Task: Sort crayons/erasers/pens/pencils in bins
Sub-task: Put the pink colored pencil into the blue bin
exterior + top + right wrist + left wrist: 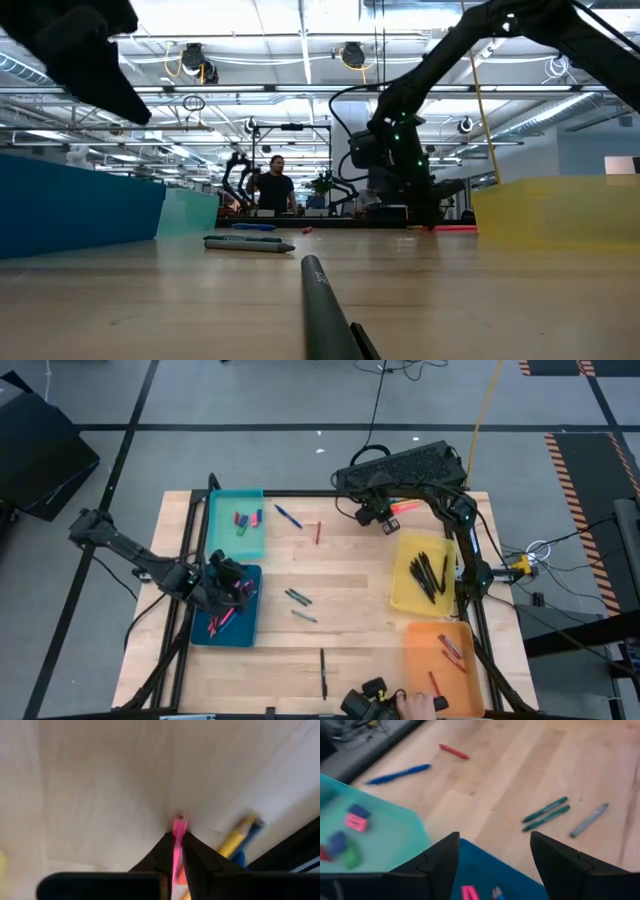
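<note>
Wooden tabletop [350, 585] on a black frame, grey floor around it; low view shows a lab hall behind with a person standing far off.

Right gripper [178, 851]: fingers pressed together on a pink pencil [178, 832], tip poking out ahead of the fingertips, point close to or touching the wood. High view puts this gripper [388, 517] at the far edge of the table, pink shaft sticking out to its side. A yellow pencil [237, 836] and something blue lie just beside the pink tip in the wrist view, apart from the grip.

Left gripper [492, 865]: fingers spread, nothing between them. It hovers over the dark blue bin [228, 610], which holds pink and red sticks. Just ahead of it is the teal bin [385, 840] with small erasers [356, 821]. Loose on the wood beyond it: two green pens [546, 813], a grey one, a blue pen [397, 774], a red crayon [453, 751].

Yellow bin [425, 572], close beside the right gripper, holds black sticks; orange bin [440, 655] lies farther off with a few red ones. A black pen [323, 672] lies loose near the front edge.

Step in hand, judged: right arm lifting the pink pencil. Grip is near one end, so the long free shaft may swing; lift straight, clear the neighbouring yellow pencil, keep the shaft level, and lower it lengthwise into the bin before releasing. Pink sticks sit in the dark blue bin, likely the target, well apart from this gripper.
</note>
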Available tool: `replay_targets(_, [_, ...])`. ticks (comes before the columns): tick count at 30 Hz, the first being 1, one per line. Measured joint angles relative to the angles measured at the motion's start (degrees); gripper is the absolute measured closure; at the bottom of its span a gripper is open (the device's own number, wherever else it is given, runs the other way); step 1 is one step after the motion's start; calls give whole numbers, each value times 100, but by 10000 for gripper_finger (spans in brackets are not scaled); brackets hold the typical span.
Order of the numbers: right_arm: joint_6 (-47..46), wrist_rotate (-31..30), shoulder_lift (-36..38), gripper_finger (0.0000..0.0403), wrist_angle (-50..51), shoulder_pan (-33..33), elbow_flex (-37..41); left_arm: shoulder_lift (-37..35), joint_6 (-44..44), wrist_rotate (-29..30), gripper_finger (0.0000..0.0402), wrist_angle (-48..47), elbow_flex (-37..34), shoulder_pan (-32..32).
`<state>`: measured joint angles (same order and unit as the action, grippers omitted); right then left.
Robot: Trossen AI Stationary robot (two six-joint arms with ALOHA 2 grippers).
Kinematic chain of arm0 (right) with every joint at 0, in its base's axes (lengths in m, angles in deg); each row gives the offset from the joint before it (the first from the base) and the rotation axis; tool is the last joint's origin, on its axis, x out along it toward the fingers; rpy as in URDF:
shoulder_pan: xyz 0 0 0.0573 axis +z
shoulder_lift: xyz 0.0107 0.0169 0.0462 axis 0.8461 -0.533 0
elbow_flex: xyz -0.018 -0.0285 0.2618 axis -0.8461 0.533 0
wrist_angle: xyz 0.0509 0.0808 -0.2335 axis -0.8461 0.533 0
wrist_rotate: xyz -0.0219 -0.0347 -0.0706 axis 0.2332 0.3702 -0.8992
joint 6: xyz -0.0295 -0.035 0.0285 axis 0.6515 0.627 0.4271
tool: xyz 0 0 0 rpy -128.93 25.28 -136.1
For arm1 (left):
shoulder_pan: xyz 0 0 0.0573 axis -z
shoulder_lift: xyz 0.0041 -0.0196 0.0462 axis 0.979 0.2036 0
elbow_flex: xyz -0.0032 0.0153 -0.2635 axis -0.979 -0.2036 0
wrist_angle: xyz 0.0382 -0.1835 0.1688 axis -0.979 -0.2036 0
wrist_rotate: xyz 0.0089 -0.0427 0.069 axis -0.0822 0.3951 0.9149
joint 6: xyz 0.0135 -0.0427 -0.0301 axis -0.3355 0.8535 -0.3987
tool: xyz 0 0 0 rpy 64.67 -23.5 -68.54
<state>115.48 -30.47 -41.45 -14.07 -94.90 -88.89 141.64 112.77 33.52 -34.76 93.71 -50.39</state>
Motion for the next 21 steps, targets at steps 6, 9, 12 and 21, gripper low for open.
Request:
replay_targets(6, [-747, 178, 2, 392, 66, 266, 4, 4, -743, -479, 158, 1319, -886, -289])
replay_targets(9, [-977, 532, 69, 390, 58, 411, 7, 2, -1639, -577, 158, 1739, -862, -613])
replay_targets(12, [-992, 774, 181, 390, -100, 607, 21, 2, -2881, -630, 158, 2351, -850, -868])
replay_targets(21, [-1726, 2688, 635, 391, -1036, 1131, 74, -3, -3944, -866, 158, 2970, -845, -1316])
